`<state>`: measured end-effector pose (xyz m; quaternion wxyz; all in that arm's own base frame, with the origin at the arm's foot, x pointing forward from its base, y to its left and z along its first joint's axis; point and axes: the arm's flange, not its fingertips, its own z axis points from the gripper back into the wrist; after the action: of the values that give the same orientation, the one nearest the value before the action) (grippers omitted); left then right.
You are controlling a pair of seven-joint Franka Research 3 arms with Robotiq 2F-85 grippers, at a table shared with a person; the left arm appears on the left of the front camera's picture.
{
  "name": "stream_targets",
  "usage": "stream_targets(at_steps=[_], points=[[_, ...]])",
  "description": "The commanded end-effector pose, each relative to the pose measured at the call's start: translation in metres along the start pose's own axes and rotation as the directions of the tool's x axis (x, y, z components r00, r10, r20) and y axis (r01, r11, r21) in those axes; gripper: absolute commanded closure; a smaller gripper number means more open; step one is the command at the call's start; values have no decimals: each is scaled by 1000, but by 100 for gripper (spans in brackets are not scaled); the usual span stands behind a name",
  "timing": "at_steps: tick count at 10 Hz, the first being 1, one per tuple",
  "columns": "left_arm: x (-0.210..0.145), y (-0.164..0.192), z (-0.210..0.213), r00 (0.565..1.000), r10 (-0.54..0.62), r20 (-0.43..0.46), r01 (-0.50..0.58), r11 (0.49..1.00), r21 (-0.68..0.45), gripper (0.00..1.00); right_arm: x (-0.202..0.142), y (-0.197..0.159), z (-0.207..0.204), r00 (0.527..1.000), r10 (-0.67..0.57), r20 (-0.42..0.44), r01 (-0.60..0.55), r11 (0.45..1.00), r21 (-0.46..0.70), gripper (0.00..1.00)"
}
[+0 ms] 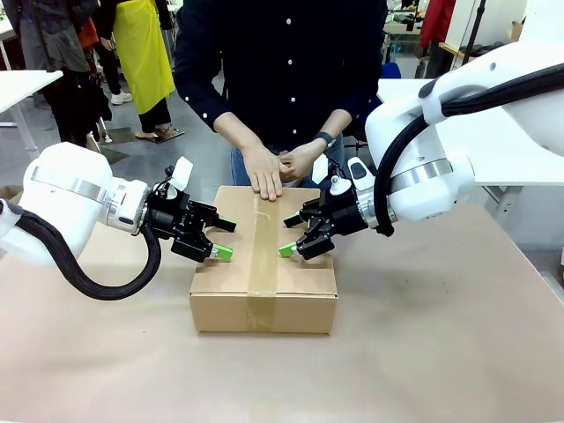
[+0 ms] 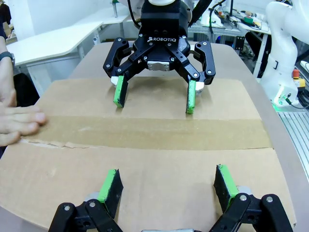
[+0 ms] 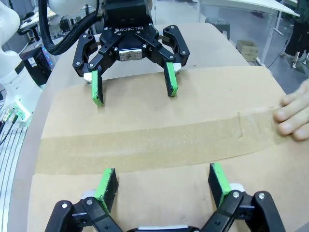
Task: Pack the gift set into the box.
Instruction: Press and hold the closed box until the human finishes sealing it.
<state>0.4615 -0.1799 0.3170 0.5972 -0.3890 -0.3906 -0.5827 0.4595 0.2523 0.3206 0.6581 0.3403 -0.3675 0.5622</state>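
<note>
Front view: closed brown box at mid tabletop, flaps down, a strip of brown tape along the centre seam. Left gripper over the box's left half, fingers spread, nothing between them. Right gripper over the right half, fingers likewise spread and empty. Tips facing each other across the tape, apart. Person's hand flat on the far end of the seam, other hand just behind it, a watch at that wrist. White tables and standing people farther back.

Left wrist view: own fingers rising wide apart above the box top. Tape across the middle, edge ragged at the left. Right gripper opposite, open, pads just above the cardboard. Person's fingertips on the tape's left end.

Right wrist view: own fingers spread over the box top. Left gripper beyond the tape, open. Person's fingertips on the tape's right end. Small cardboard box on the floor far off.
</note>
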Motion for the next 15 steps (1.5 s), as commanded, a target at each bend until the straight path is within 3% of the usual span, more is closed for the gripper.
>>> stream_targets(at_steps=[1,12,13,14,15], points=[[-1,-2,-1,1000,-2,5,2,1000,-7,0,-5,1,-2,1000,-10,10,11,1000,-10,0],[0,0,0,1000,0,1,0,1000,0,0,0,0,0,1000,0,1,0,1000,1,0],[28,-7,33,999,6,50,-2,997,-72,0,20,13,41,997,-3,79,2,1000,5,0],[50,-26,93,994,34,105,-20,991,-134,0,29,33,118,986,-128,106,128,992,6,0],[52,-42,144,992,63,107,-47,988,-147,0,26,48,183,953,-229,198,223,973,54,0]])
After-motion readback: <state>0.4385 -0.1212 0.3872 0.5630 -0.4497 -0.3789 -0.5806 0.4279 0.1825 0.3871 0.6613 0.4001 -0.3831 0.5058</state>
